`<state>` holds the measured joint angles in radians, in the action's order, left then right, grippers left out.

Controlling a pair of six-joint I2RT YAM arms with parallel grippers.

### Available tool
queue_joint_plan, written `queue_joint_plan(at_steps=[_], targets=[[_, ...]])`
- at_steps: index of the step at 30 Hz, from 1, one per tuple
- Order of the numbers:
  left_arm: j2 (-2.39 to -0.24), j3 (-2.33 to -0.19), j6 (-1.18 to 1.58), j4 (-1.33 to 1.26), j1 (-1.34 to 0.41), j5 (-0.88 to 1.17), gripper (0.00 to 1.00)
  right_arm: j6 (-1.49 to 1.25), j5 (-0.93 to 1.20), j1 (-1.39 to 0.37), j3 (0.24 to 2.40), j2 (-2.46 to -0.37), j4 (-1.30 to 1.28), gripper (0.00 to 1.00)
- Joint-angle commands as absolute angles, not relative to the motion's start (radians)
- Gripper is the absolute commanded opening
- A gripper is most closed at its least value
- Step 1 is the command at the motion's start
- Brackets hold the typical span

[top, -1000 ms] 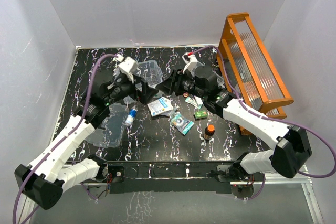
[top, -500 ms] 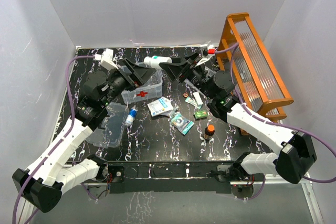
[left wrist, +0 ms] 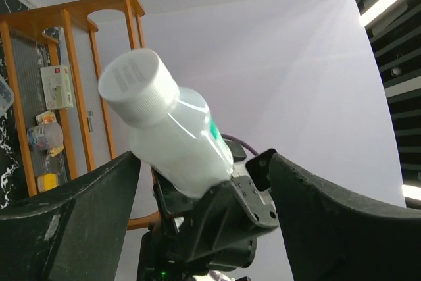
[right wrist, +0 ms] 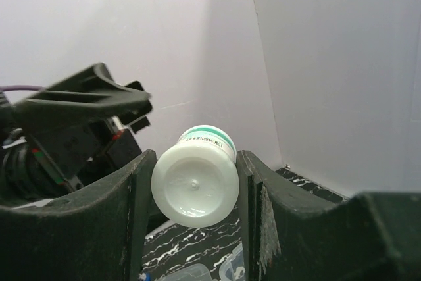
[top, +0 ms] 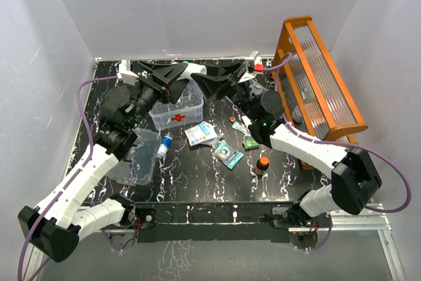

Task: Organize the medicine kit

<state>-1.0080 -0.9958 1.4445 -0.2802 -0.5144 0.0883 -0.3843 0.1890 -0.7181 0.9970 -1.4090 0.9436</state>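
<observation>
Black marbled surface (top: 197, 179): clear red-cross box (top: 176, 111) sits open at back, lid (top: 139, 156) off, lying left. Right jaws grip white bottle (right wrist: 195, 185) aloft near box; left jaws open around it, not touching. Packets (top: 200, 133), vial (top: 164, 144), brown bottle (top: 262, 164) loose; most sorting left.

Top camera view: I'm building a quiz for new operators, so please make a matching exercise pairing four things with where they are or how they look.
Things:
1. white bottle
2. clear box
3. orange rack
4. brown bottle

Places:
A. upright near the front, orange cap
B. standing along the right side
C. held in the air by the right pincer
D. on the table below the raised bottle, red cross on its side

Pairs: 1-C, 2-D, 3-B, 4-A
</observation>
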Motion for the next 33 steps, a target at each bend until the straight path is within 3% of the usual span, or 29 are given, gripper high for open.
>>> queue_joint_plan(at_steps=[1, 11, 20, 25, 33], targets=[[-1.060, -1.075, 1.525, -0.284, -0.516, 0.115, 0.75, -0.369, 0.189, -0.739, 1.081, -1.416, 1.065, 0.36], [-1.051, -1.042, 1.562, -0.364, -0.517, 0.023, 0.53, -0.278, 0.217, -0.757, 1.033, -1.408, 1.039, 0.38], [-1.037, -1.024, 1.550, -0.386, -0.517, 0.004, 0.34, -0.213, 0.259, -0.764, 0.996, -1.391, 0.965, 0.48], [-1.048, -1.047, 1.450, -0.328, -0.515, 0.011, 0.31, -0.261, 0.178, -0.765, 1.016, -1.360, 0.864, 0.62], [-1.138, -1.234, 0.987, 0.044, -0.455, 0.088, 0.32, -0.304, 0.029, -0.763, 1.020, -1.223, 0.535, 0.75]])
